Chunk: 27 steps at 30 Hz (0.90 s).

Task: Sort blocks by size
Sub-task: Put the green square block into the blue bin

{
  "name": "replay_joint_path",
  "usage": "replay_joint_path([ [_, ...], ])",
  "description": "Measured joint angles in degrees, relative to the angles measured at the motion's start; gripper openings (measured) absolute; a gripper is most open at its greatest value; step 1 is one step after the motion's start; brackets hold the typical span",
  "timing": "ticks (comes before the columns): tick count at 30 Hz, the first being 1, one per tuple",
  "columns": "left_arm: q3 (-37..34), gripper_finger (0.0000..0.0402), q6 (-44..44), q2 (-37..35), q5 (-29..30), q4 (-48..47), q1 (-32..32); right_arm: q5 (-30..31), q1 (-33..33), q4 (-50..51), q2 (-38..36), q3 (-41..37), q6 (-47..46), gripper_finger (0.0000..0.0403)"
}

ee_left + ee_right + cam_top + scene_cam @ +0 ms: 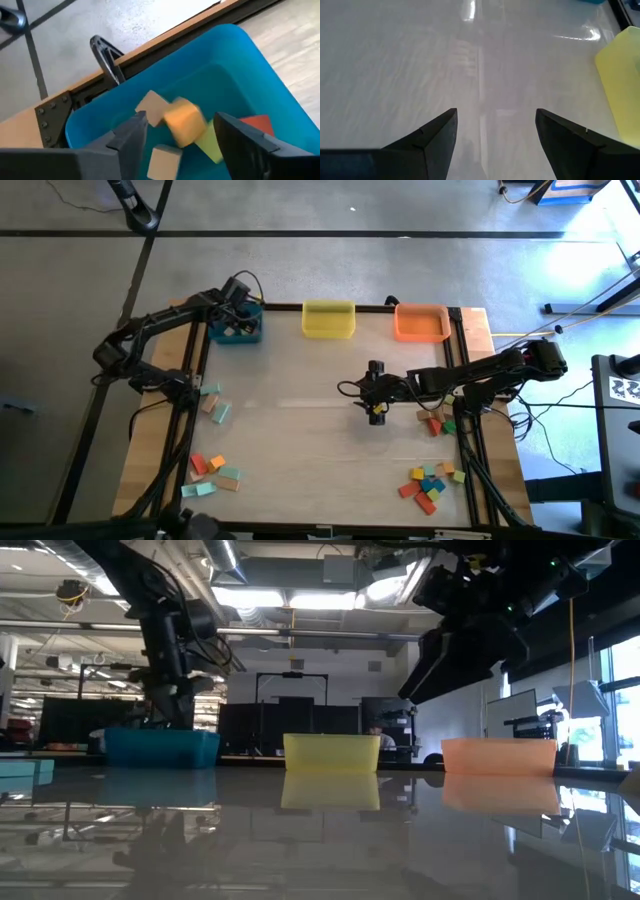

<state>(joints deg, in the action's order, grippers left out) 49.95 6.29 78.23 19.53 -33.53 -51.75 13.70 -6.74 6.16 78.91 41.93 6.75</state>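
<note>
My left gripper (pixel 180 119) hangs open over the blue bin (pixel 236 330) at the table's far left. An orange-yellow block (pixel 186 121) shows blurred between its fingers, apart from both, above the bin's inside. In the bin lie two tan blocks (pixel 152 107), a yellow one (pixel 214 146) and a red one (pixel 253 125). My right gripper (pixel 375 410) stands open over bare table near the middle, with nothing between its fingers (pixel 440 131). More blocks lie in loose groups at the left (pixel 212 405), near left (pixel 212 474), right (pixel 434 421) and near right (pixel 430 483).
A yellow bin (pixel 328 319) and an orange bin (pixel 421 323) stand along the far edge beside the blue one. A dark frame (pixel 465 380) runs around the table. The middle of the table (pixel 300 430) holds no blocks.
</note>
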Motion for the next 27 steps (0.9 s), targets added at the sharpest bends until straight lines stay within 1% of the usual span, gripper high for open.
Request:
replay_joint_path([
  [3, 0.0, 0.0226, 0.9, -1.5, -0.5, 0.2, 1.2, -0.2, 0.0, 3.1, 0.0, 0.6, 1.1, 0.0266],
  [6, 0.0, 0.0227, 1.1, -3.4, -0.7, 1.7, 4.6, 0.9, -0.1, 13.6, -1.6, 4.3, -0.5, 0.0266],
  [10, 0.0, 0.0224, 3.1, -5.8, -0.7, 2.7, 11.0, -0.4, -0.1, 29.5, -4.9, 9.5, -7.7, 0.0266],
  [15, 0.0, 0.0224, 7.2, -6.0, -0.7, 3.0, 20.0, -3.4, 0.0, 44.7, -8.8, 12.1, -16.4, 0.0266],
  [18, 0.0, 0.0224, 9.8, -5.7, -0.8, 3.2, 25.2, -6.4, 0.0, 52.5, -10.3, 12.1, -22.6, 0.0266],
  [21, 0.0, 0.0224, 11.9, -5.7, -0.7, 3.9, 30.1, -10.7, 0.0, 59.1, -10.6, 12.1, -29.8, 0.0266],
  [25, 0.0, 0.0224, 13.9, -5.7, 0.1, 6.6, 36.0, -14.8, 0.0, 62.2, -10.6, 11.6, -39.1, 0.0266],
  [27, 0.0, 0.0223, 14.0, -5.7, 0.2, 8.1, 38.3, -18.7, 0.0, 63.1, -10.6, 11.2, -41.2, 0.0266],
])
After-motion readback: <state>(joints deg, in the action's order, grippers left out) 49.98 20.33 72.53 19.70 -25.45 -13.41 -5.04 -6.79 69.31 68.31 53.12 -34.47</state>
